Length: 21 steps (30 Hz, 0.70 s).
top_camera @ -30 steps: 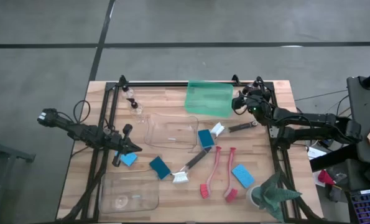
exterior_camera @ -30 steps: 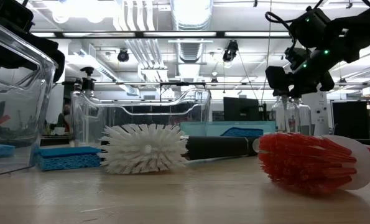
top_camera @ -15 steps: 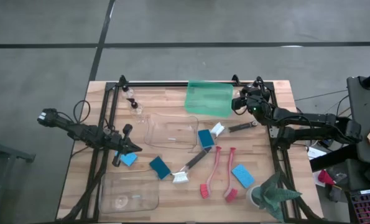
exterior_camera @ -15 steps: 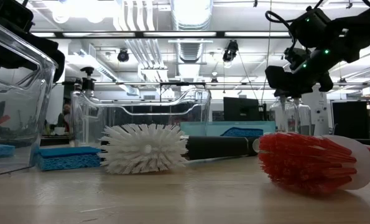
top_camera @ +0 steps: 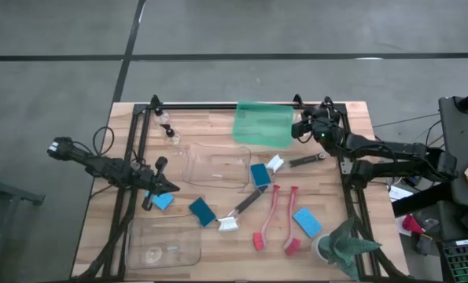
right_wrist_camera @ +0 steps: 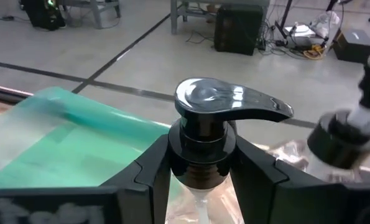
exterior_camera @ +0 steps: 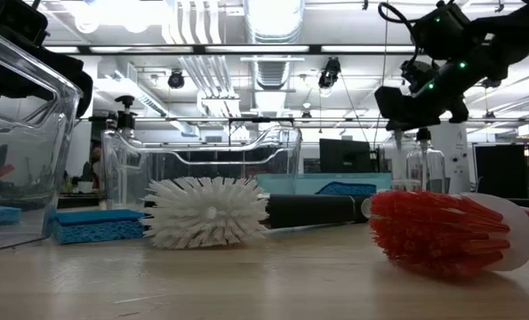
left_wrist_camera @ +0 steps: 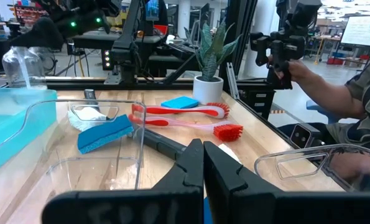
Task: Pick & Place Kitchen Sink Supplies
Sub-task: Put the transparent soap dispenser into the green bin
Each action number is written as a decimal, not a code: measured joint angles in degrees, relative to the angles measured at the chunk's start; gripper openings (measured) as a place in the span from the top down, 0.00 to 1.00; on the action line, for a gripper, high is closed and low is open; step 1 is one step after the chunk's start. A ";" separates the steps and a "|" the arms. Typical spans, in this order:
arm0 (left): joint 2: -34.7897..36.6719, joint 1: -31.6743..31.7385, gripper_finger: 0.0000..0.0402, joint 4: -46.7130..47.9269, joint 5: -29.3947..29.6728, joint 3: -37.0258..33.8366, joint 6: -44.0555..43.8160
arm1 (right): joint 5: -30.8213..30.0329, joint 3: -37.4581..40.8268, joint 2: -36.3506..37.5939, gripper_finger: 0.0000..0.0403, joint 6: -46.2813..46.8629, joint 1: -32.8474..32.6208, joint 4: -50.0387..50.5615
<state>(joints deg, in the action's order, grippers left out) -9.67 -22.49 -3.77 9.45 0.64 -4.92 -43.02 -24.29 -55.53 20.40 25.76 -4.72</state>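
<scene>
My right gripper (top_camera: 303, 130) is at the far right of the table, beside the green tray (top_camera: 263, 123), shut on a clear pump bottle with a black top (right_wrist_camera: 229, 102). It stands high in the low view (exterior_camera: 415, 111). My left gripper (top_camera: 169, 187) is shut and empty at the left, just beyond a blue sponge (top_camera: 163, 201). Two more blue sponges (top_camera: 202, 211) (top_camera: 259, 174), a black brush with white bristles (top_camera: 237, 211) and two red brushes (top_camera: 277, 220) lie flat mid-table. Two pump bottles (top_camera: 167, 126) stand at the far left. My right gripper pinches the bottle's black collar (right_wrist_camera: 202, 152), just under the pump head, between its two fingers (right_wrist_camera: 152, 174), one on each side. The bottle is upright with the pump head above the fingers. Its clear body shows below the gripper.
A clear bin (top_camera: 215, 167) sits mid-table and another (top_camera: 163, 244) at the near left. A fourth blue sponge (top_camera: 306, 222) and a potted plant (top_camera: 345, 248) are at the near right. Another black cap (right_wrist_camera: 339, 140) shows close beside the held bottle. A person's arm (left_wrist_camera: 334, 81) shows beyond the table.
My right gripper has gone up and a little toward the table's left edge, over the green tray's right edge, and has shut on the pump bottle, which has risen with it.
</scene>
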 joint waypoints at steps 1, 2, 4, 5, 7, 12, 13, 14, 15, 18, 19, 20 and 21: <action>0.00 -0.01 0.99 0.00 0.00 0.00 0.01 | 0.10 -0.43 0.01 0.68 -0.31 0.00 0.03; 0.00 -0.01 0.99 0.02 0.00 0.00 0.01 | 0.26 -0.91 0.02 0.68 -0.76 0.00 0.05; 0.00 -0.01 0.99 0.02 0.00 0.00 0.01 | 0.48 -2.13 0.01 0.68 -1.64 0.00 0.29; 0.00 0.00 0.99 0.00 0.00 0.00 0.00 | 0.91 -2.77 0.02 0.68 -2.08 0.00 0.55; -0.01 0.01 0.99 0.00 0.00 -0.02 0.01 | 1.31 -4.24 0.02 0.68 -2.75 -0.02 1.72; -0.02 -0.01 0.99 0.00 0.00 0.00 0.01 | 1.28 -8.21 0.02 0.68 -4.69 -0.02 5.01; -0.02 0.01 0.99 0.00 0.00 -0.02 0.01 | 1.30 -8.82 0.02 0.67 -5.36 -0.02 5.02; -0.01 0.00 0.99 0.00 0.00 -0.01 0.01 | 1.34 -9.47 0.02 0.67 -5.90 -0.02 5.00; -0.01 -0.01 0.99 0.00 0.00 0.00 0.00 | 1.65 -10.09 0.02 0.67 -6.33 -0.02 4.95; -0.01 -0.01 0.99 0.01 0.00 0.00 0.01 | 4.13 -11.31 -0.05 0.67 -7.38 0.00 3.46; -0.02 -0.01 0.99 0.01 0.00 -0.01 0.01 | 5.48 -11.45 -0.17 0.67 -7.55 0.00 2.40; -0.02 -0.01 0.99 0.00 0.00 0.00 0.01 | 6.98 -11.61 -0.50 0.67 -7.59 0.00 1.34; -0.02 0.00 0.99 0.01 0.00 0.00 0.00 | 8.67 -11.75 -0.92 0.67 -7.63 0.00 0.19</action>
<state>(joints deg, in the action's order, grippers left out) -9.69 -22.49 -3.76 9.45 0.64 -4.92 -34.35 -36.04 -56.44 12.77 25.76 -4.52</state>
